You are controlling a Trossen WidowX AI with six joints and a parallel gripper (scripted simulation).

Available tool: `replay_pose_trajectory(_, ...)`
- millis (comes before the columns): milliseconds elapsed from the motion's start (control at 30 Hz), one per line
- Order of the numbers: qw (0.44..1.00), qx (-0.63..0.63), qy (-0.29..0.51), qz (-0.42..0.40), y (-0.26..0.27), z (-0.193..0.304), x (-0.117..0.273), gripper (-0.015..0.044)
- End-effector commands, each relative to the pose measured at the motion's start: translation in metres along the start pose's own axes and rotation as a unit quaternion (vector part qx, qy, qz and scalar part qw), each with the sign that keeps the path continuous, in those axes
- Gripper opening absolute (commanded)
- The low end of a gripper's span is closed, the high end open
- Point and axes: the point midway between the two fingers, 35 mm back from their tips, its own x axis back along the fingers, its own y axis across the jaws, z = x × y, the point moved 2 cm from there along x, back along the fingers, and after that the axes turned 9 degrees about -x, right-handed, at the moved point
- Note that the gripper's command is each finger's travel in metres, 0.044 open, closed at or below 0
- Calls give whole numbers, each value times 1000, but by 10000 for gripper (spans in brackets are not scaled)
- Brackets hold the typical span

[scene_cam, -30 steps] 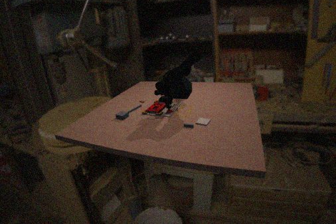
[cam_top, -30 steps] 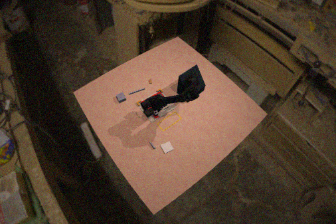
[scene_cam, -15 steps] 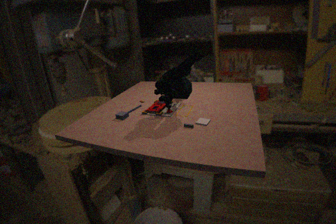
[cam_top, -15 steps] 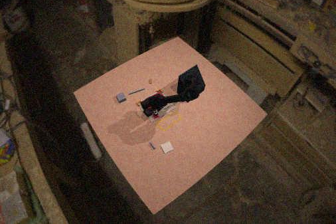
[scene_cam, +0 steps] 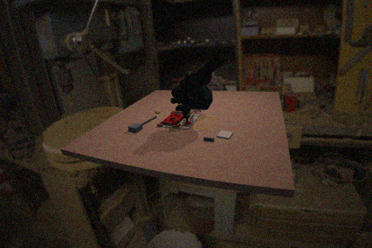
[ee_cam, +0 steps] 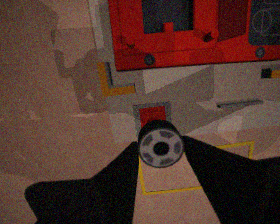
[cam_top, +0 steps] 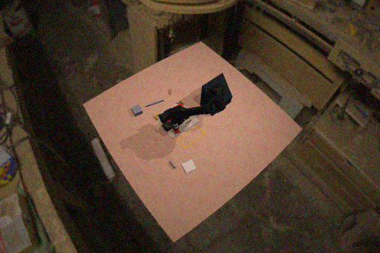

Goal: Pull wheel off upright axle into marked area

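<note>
wheel (ee_cam: 161, 147) clamped between the jaws

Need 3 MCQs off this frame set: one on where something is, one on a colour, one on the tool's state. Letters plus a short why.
1. Where does the marked area lie, in the top view?
A. down and right of the tool
B. at the table's far corner
C. under the grey block

2. What colour is the outline of the marked area?
A. blue
B. yellow
C. white

3. What state is the tool in?
A. wide open, holding nothing
B. shut on nothing
C. shut on the wheel

Answers:
1. A: the rectangle sits just down and right of the arm's tip, away from the grey block.
2. B: its lines show yellow on the pink table in the top and wrist views.
3. C: the wrist view shows the wheel pinched between the two dark fingers.
</note>
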Motion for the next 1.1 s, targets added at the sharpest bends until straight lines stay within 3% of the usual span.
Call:
replay_pose_trajectory(0, 1000, 3, -1, 0, 0, 0, 2, 0)
replay_pose_trajectory(633, 1000, 2, 0, -1, 0, 0, 8, 0)
replay_pose_trajectory(1067, 1000, -4, 2, 0, -2, -3, 39, 0)
